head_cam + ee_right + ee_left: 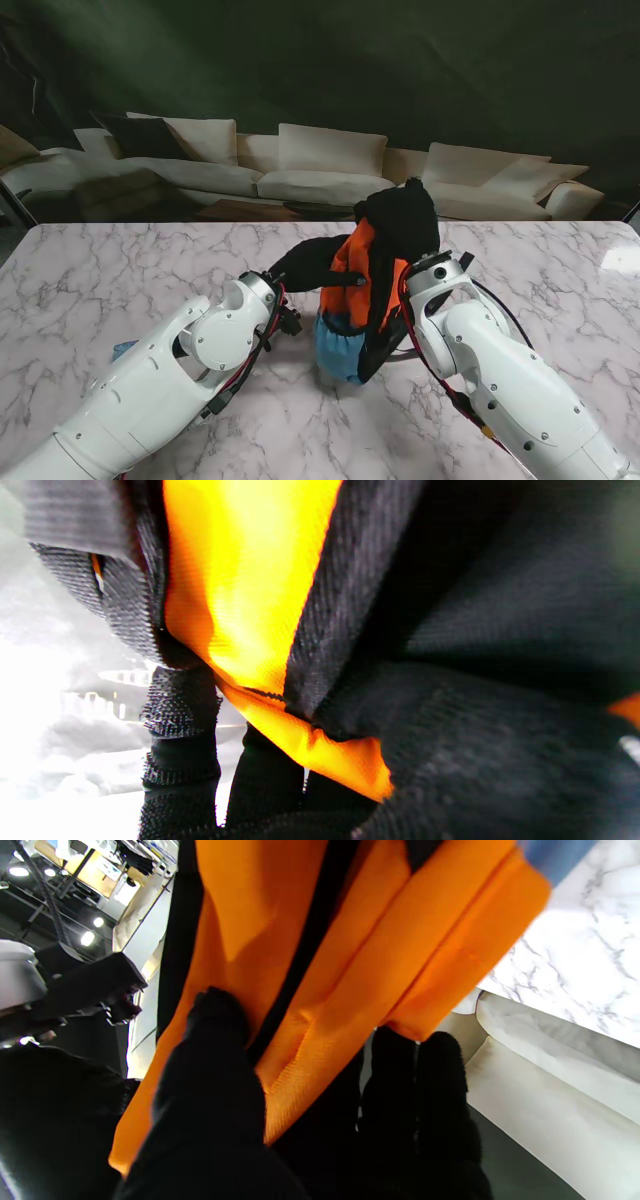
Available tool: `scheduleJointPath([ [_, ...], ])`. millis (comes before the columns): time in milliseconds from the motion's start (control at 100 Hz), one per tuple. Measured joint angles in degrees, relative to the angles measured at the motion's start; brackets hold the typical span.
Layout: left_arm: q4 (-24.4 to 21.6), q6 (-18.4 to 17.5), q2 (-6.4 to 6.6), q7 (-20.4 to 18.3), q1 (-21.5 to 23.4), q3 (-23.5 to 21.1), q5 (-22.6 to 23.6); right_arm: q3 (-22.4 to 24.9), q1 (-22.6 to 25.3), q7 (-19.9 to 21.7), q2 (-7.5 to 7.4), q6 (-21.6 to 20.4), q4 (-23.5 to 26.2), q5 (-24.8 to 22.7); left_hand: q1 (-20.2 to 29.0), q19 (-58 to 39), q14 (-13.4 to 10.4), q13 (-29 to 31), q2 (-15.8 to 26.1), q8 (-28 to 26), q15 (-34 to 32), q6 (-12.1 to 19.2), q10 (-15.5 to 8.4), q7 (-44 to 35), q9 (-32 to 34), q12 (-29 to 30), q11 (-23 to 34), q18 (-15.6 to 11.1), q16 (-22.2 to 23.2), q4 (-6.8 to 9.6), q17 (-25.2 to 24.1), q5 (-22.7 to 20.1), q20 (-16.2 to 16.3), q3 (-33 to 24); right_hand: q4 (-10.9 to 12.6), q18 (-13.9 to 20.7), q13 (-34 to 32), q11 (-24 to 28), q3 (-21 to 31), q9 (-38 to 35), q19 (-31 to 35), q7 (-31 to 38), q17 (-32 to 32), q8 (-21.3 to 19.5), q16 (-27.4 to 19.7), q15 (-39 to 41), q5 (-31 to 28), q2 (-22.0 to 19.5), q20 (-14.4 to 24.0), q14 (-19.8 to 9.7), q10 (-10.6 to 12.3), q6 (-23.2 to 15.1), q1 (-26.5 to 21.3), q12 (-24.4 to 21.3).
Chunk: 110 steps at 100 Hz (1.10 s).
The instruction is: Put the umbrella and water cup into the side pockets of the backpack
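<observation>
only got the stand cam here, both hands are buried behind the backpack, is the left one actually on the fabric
Observer: Yes. In the left wrist view the left hand has a gloved thumb pressed on an orange panel of the backpack, with other fingers behind the panel's edge.
Operator: and the right one
Observer: In the right wrist view the right hand has fingers against an orange and black fold; the view is too close and blurred to tell whether it is gripping.
Operator: see the umbrella or cup anywhere
Observer: Neither wrist view shows them; fabric takes up much of both. The left wrist view shows bare marble table, the sofa and the room with its ceiling lights beside the backpack.
</observation>
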<state>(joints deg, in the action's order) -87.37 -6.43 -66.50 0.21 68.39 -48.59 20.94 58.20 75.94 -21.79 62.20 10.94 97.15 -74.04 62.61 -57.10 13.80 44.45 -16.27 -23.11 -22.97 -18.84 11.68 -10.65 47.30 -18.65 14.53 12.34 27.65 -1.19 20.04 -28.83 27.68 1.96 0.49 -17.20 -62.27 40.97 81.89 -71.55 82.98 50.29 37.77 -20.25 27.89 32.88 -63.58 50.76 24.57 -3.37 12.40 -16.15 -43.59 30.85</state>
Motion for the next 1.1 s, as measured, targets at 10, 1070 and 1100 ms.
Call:
scheduleJointPath([
  [10,0.1,0.0,-0.04,0.2,0.0,0.0,0.0,0.0,0.1,0.0,0.00,-0.1,0.1,0.0,0.3,-0.2,-0.3,0.7,0.0,-1.0,-0.2,0.6,-0.5,-1.1,1.0,-0.4,0.1,0.0,0.2,0.00,0.5,-0.9,0.0,0.0,0.0,0.0,0.0,0.0,0.0,0.0,0.0,0.0,0.0,0.1,-0.1,0.0,0.0,0.0,0.0,0.0,0.0,0.0,0.0,-0.1],
  [1070,2.7,-4.6,0.50,-1.5,0.3,-3.2,1.0,25.7,14.7,14.0,-0.10,-28.5,14.6,7.6,5.8,-5.8,-2.9,8.6,-1.6,-12.6,-4.3,13.4,-6.3,-29.6,11.5,-10.3,2.7,-1.6,3.2,-1.19,6.2,-10.7,0.0,-4.9,-2.4,0.2,36.1,-16.8,-41.1,56.9,-28.6,-36.2,-28.7,-4.9,-17.2,-22.8,52.1,-19.5,-8.2,10.8,-19.4,19.0,24.6,-17.6],
  [1100,2.7,-4.8,0.57,-1.7,0.4,-3.3,1.0,26.3,14.8,14.7,-0.32,-28.9,14.5,8.2,5.8,-5.8,-2.9,8.6,-1.6,-12.6,-4.3,13.4,-6.3,-29.6,11.5,-10.3,2.7,-1.6,3.2,-1.19,6.2,-10.7,0.0,-5.0,-2.4,0.2,36.1,-17.1,-39.9,56.9,-29.1,-36.3,-28.8,-4.9,-17.6,-23.0,52.1,-18.3,-8.6,10.8,-19.4,19.1,23.8,-17.6],
])
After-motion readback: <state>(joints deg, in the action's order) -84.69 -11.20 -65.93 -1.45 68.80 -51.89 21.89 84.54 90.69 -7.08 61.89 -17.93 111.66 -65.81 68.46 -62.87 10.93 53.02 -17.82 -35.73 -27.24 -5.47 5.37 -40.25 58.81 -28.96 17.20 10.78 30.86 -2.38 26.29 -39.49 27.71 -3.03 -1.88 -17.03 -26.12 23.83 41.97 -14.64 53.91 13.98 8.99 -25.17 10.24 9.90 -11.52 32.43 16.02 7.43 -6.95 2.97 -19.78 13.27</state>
